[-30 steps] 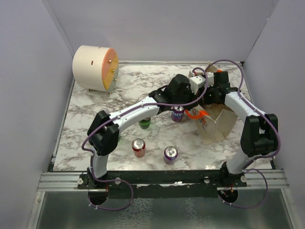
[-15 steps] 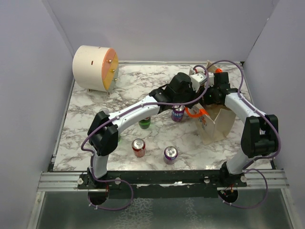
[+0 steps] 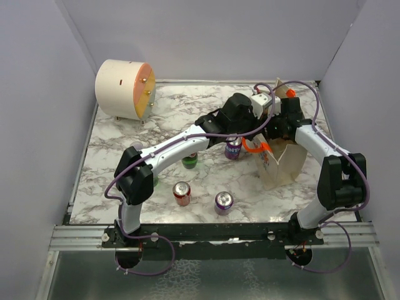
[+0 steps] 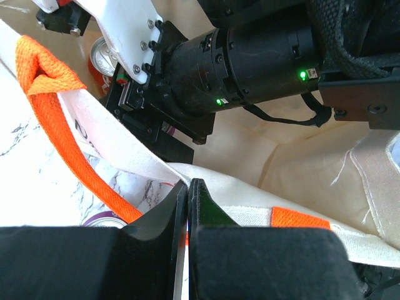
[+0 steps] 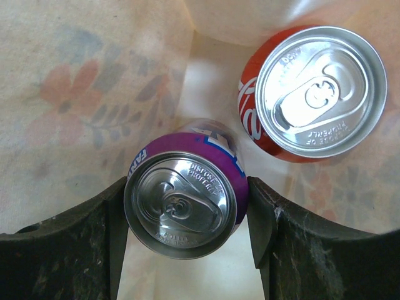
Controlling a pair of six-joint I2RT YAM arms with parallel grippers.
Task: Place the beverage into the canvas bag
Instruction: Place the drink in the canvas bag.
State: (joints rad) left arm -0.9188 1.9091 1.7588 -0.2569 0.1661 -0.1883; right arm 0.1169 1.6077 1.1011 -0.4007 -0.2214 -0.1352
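My right hand [image 5: 187, 250] pinches the purple can [image 5: 181, 206] inside the canvas bag [image 5: 69, 94], left hand [image 4: 188, 200] pinching its rim; dropped tilted, it could topple onto the red can [image 5: 315, 94]

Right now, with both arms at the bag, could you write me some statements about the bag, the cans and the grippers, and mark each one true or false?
1. The left gripper is closed on the rim of the canvas bag. True.
2. The bag holds only one can. False: a purple can and a red can are both inside.
3. The purple can sits between the fingers of the right gripper. True.
4. No can stands on the marble table. False: several do, among them a second red can and a second purple can.
5. The bag's handles are blue. False: the handle is orange.
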